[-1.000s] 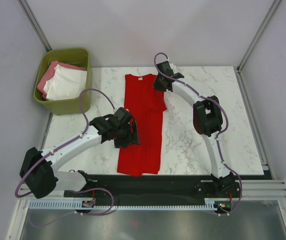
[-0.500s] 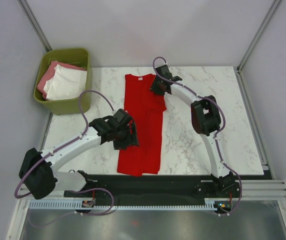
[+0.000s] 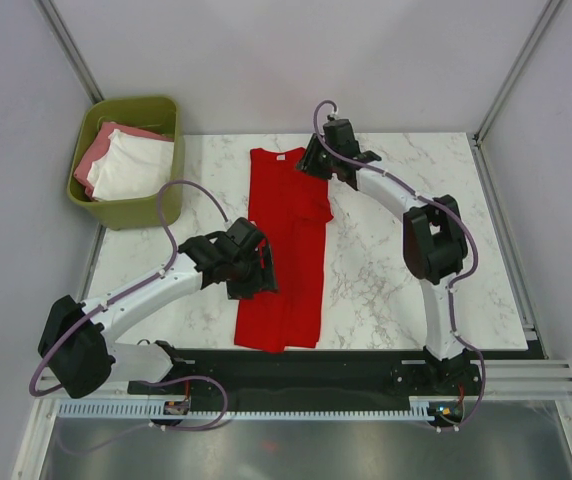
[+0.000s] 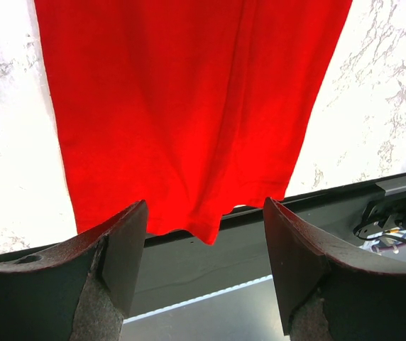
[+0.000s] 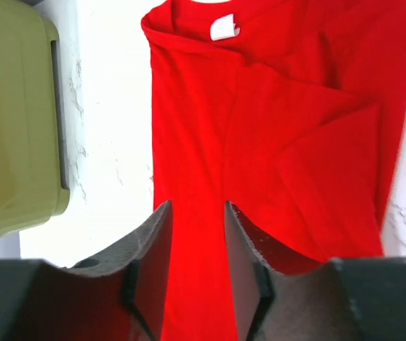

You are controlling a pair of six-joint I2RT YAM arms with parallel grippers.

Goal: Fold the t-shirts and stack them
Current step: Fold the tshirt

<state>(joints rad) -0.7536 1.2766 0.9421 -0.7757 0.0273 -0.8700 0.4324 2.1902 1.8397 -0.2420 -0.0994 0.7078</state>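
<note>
my left gripper (image 4: 205, 206), jaws apart and empty, is over the red cotton t-shirt (image 3: 291, 240); my right gripper (image 5: 198, 207), jaws also apart, is near its collar.

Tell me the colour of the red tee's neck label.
White. The label on the red tee shows best in the right wrist view.

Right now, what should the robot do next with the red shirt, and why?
Probably the left gripper should dip and pinch the red t-shirt at its bottom hem. It lies as a long narrow strip, the hem shows between that gripper's open jaws, and the right gripper holds nothing.
</note>
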